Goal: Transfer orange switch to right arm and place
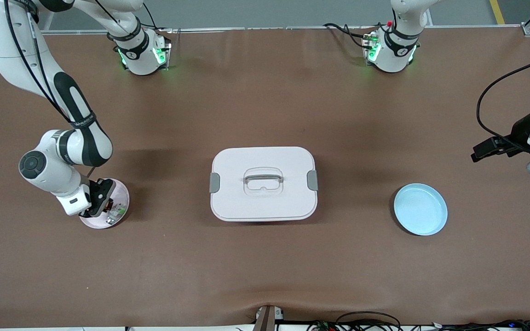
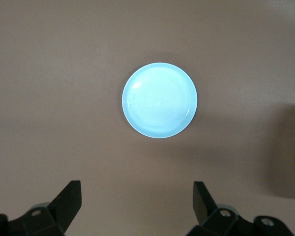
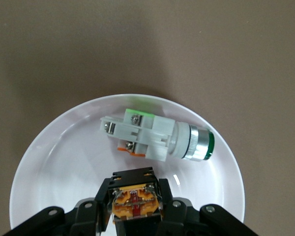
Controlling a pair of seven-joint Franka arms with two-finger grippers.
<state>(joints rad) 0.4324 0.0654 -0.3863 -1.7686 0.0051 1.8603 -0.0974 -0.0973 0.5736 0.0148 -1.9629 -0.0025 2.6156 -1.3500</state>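
The right hand [image 3: 136,209] is down over the white plate [image 1: 120,195] at the right arm's end of the brown desk [image 1: 265,266], its fingers clenched on the orange switch [image 3: 136,199], a small black block with orange markings that sits between the fingertips just above the plate's surface; whether the switch touches the plate or hangs slightly clear of it is hard to tell from the right wrist view. Beside the switch, lying on its side in the same plate, is the white-and-green part [image 3: 157,136], a pale plastic body with a silver collar and a green cap, apart from the hand. In the middle of the desk stands a white lidded box [image 1: 263,183] with a grey latch at each short side and a recessed handle in its lid. Toward the left arm's end of the desk sits a light blue plate [image 1: 420,208], a little nearer to the front camera than the box. The left hand [image 2: 137,201] waits above the desk near that blue plate, its fingers spread wide and grasping nothing.
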